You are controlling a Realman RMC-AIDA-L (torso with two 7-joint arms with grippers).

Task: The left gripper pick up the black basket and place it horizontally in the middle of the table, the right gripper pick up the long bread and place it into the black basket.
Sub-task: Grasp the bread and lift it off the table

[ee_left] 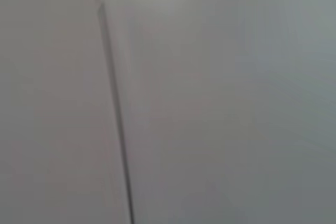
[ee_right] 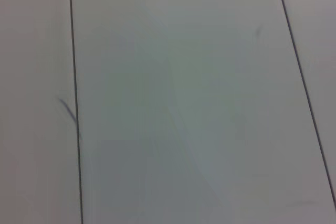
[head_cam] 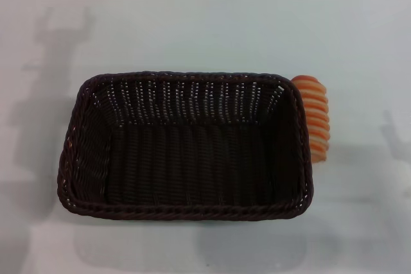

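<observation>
Black basket (head_cam: 186, 149) sits mid-table (head_cam: 192, 30), holding nothing. Long bread (head_cam: 313, 117) lies outside, touching its right rim. Neither gripper in view; both open.

Dark brown woven black basket (head_cam: 186, 149); orange, pale-ridged long bread (head_cam: 313, 115); white table (head_cam: 192, 30).

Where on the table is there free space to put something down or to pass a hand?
The table is bare behind the black basket, on the basket's left, and along the front edge. It is crowded only at the basket's right wall, where the long bread lies close against it. Beyond the bread the surface is bare again. Neither gripper is in view.
</observation>
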